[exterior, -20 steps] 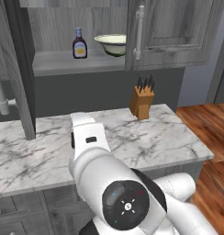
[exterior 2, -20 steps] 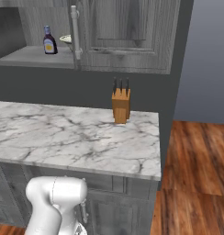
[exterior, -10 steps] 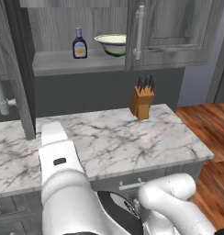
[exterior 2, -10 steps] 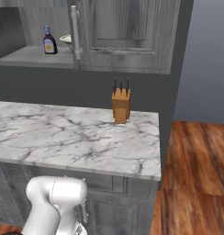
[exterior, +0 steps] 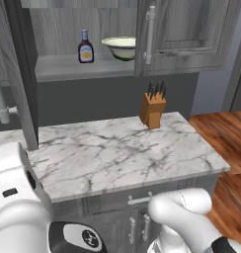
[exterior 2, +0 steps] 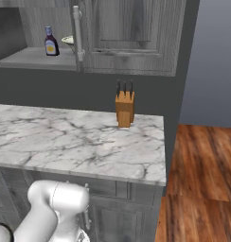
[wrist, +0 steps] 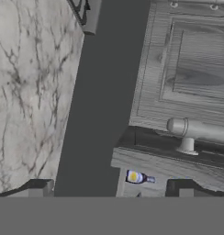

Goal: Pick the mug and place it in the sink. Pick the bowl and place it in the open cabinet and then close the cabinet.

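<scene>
1. We see our gripper (wrist: pixel 109 190) with its fingers spread wide, grasping nothing.
2. The bowl (exterior: pixel 121 47) sits on the cabinet (exterior: pixel 184 34) shelf, right of the sauce bottle (exterior: pixel 85 47).
3. The left cabinet door stands open.

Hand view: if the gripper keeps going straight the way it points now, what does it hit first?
Probably the dark wall between the counter and the cabinet, which sits mid-frame ahead of the open gripper. Depth is hard to judge; the bottle lies off to one side.
</scene>
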Available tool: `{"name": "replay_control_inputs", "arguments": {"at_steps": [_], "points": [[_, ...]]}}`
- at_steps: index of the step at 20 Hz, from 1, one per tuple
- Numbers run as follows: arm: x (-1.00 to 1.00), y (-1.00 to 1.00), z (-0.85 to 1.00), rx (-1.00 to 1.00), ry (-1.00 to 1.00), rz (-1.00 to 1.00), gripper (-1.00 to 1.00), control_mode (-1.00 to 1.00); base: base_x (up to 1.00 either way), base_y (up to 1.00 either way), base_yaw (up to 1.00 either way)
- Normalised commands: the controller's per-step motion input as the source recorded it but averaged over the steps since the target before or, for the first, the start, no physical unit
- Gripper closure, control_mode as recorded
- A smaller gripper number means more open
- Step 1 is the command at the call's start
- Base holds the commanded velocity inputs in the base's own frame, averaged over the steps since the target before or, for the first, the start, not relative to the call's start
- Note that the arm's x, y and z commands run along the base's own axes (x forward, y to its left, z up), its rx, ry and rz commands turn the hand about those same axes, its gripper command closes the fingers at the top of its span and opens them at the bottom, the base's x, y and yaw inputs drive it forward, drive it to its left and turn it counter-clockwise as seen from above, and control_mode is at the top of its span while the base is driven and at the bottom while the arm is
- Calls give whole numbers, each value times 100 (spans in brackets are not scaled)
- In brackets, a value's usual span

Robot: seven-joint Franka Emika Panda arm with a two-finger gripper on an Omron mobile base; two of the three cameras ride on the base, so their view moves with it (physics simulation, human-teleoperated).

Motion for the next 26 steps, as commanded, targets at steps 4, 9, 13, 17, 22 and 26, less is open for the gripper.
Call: {"name": "replay_control_inputs", "arguments": {"at_steps": [4,9,13,17,22,26], "points": [[0,60,0,-6,-1,-2,-100,-100,0,0,0],[0,40,0,0,0,-7,-100,-100,0,0,0],[1,7,0,0,-1,-19,-100,-100,0,0,0],[12,0,0,0,0,-24,-100,-100,0,0,0],[28,0,0,0,0,-21,-100,-100,0,0,0],[39,4,0,0,0,-15,-100,-100,0,0,0]]}}
